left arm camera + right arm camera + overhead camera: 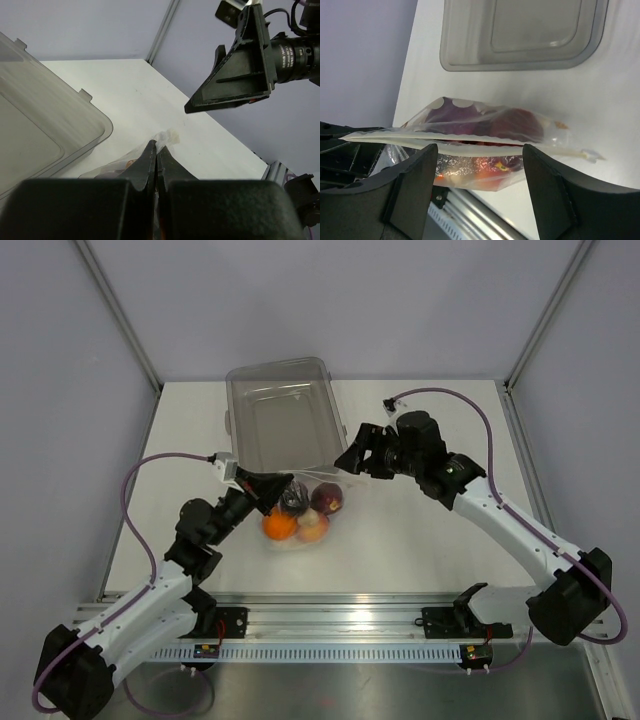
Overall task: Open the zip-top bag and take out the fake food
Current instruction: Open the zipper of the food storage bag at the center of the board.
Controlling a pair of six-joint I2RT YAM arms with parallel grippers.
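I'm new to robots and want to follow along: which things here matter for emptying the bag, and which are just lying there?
In the job:
- small clear soft zip-top bag with white dots
- colourful plastic fake food inside it
- left pincer, shut on the bag's edge
- right pincer, open, near the bag

Lying about:
- clear rigid rectangular plastic bin

The small clear dotted plastic zip-top bag [305, 510], small plastic fake food [280, 525] inside, hangs from the left pincer above the white table [420, 540] just nearer than the rigid clear rectangular plastic bin [283, 415].

Clear bin [283, 415] on white table [420, 530]
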